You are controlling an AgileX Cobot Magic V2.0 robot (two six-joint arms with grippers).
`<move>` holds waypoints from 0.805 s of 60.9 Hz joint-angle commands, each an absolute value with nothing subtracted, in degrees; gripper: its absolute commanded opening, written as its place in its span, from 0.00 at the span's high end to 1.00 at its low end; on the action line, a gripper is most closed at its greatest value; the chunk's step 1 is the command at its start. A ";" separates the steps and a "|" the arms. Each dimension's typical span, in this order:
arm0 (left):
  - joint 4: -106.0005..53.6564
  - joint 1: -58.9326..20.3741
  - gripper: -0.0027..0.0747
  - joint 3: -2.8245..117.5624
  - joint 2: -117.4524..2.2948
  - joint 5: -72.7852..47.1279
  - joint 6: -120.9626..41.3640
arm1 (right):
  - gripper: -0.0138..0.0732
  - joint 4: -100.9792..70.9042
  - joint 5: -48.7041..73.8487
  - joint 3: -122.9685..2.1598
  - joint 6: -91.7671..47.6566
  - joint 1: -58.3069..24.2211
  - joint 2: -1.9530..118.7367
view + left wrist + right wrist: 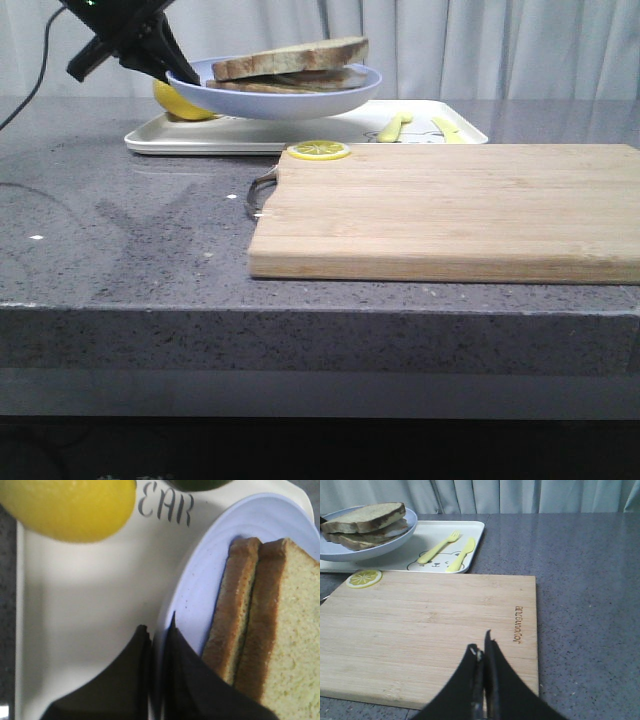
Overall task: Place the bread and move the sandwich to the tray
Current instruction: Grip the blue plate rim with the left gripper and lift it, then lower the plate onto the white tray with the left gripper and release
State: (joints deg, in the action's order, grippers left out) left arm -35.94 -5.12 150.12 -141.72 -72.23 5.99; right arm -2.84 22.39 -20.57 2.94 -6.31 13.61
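The sandwich (290, 62), two brown-crusted toast slices, lies on the round pale blue plate (300, 100). My left gripper (172, 72) is shut on the plate's left rim and holds it in the air above the white tray (200, 140). In the left wrist view the fingers (157, 630) pinch the plate rim (200, 580), with the sandwich (270, 630) beside them and the tray (90, 605) below. The top bread slice (367, 516) lies on the sandwich. My right gripper (482, 647) is shut and empty over the wooden cutting board (430, 625); it does not show in the front view.
A lemon (180, 103) sits on the tray's left end, close under the plate; it also shows in the left wrist view (70, 507). A yellow fork (437, 547) and knife (462, 555) lie on the tray's right part. A lemon slice (319, 150) lies on the cutting board's (450, 210) far left corner.
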 commanded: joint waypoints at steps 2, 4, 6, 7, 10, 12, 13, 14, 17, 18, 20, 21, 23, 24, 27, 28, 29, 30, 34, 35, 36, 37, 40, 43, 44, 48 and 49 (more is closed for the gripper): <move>-42.27 -5.30 0.99 159.13 -140.80 -72.05 9.16 | 0.91 -3.16 18.49 -22.01 2.77 -6.09 14.19; -43.06 -5.30 0.99 160.02 -141.53 -72.05 9.16 | 0.91 -3.16 18.49 -22.01 2.77 -6.09 14.19; -43.82 -5.30 0.99 160.47 -142.18 -72.05 9.16 | 0.91 -3.16 18.49 -22.01 2.77 -6.09 14.19; -43.95 -5.30 0.99 160.58 -142.44 -72.05 9.16 | 0.91 -3.16 18.49 -22.01 2.77 -6.09 14.19; -43.94 -5.30 0.99 160.57 -142.95 -72.05 9.16 | 0.91 -3.16 18.49 -22.01 2.77 -6.09 14.19; -43.76 -5.30 0.99 160.57 -143.19 -72.05 9.16 | 0.91 -3.16 18.49 -22.01 2.77 -6.09 14.19; -43.53 -5.30 0.99 160.57 -143.18 -72.05 9.16 | 0.91 -3.16 18.49 -22.01 2.77 -6.09 14.19; -43.43 -5.30 0.99 160.57 -143.18 -72.05 9.16 | 0.91 -3.16 18.49 -22.01 2.77 -6.09 14.19; -43.42 -5.30 0.99 160.57 -143.30 -72.05 8.92 | 0.91 -3.16 18.49 -22.01 2.77 -6.09 14.19; -43.42 -5.30 0.99 160.57 -143.30 -72.05 8.73 | 0.91 -3.16 18.49 -22.01 2.77 -6.09 14.19; -43.42 -5.30 0.99 160.57 -143.30 -72.05 8.47 | 0.91 -3.16 18.49 -22.01 2.77 -6.09 14.19; -43.42 -5.30 0.99 160.57 -143.30 -72.05 8.29 | 0.91 -3.16 18.49 -22.01 2.77 -6.09 14.19; -43.42 -5.30 0.99 160.57 -143.30 -72.05 7.96 | 0.91 -3.16 18.49 -22.01 2.77 -6.09 14.19; -43.42 -5.30 0.99 160.57 -143.30 -72.05 7.66 | 0.91 -3.16 18.49 -22.01 2.77 -6.09 14.19; -43.42 -5.30 0.99 160.57 -143.30 -72.05 7.12 | 0.91 -3.16 18.49 -22.01 2.77 -6.09 14.19; -43.42 -5.30 0.99 160.57 -143.30 -72.05 7.12 | 0.91 -3.16 18.49 -22.01 2.77 -6.09 14.19; -43.42 -5.30 0.99 160.57 -143.30 -72.05 7.12 | 0.91 -3.16 18.49 -22.01 2.77 -6.09 14.19; -43.42 -5.30 0.99 160.57 -143.30 -72.05 7.12 | 0.91 -3.16 18.49 -22.01 2.77 -6.09 14.19; -43.42 -5.30 0.99 160.57 -143.30 -72.05 7.12 | 0.91 -3.16 18.49 -22.01 2.77 -6.09 14.19; -43.42 -5.30 0.99 160.57 -143.30 -72.05 7.12 | 0.91 -3.16 18.44 -22.01 2.77 -6.09 14.19; -43.42 -5.30 0.99 160.57 -143.30 -72.05 7.12 | 0.91 -3.16 18.44 -22.01 2.77 -6.09 14.19; -43.31 -5.30 0.99 160.57 -143.30 -72.05 7.12 | 0.91 -3.16 18.44 -22.01 2.77 -6.09 14.19; -43.31 -5.30 0.99 160.57 -143.54 -72.05 7.12 | 0.91 -3.16 18.44 -22.01 2.77 -6.09 14.19; -43.31 -5.30 0.99 160.57 -143.76 -72.05 7.12 | 0.91 -3.16 18.44 -22.01 2.77 -6.09 14.19; -43.21 -5.30 0.99 160.57 -143.82 -72.05 7.12 | 0.91 -3.16 18.44 -22.01 2.77 -6.09 14.19; -43.05 -5.30 0.99 160.57 -144.39 -72.05 7.12 | 0.91 -3.16 18.44 -22.01 2.77 -6.09 14.19; -43.05 -5.30 0.99 160.57 -144.49 -72.05 7.12 | 0.91 -3.16 18.44 -22.01 2.77 -6.09 14.19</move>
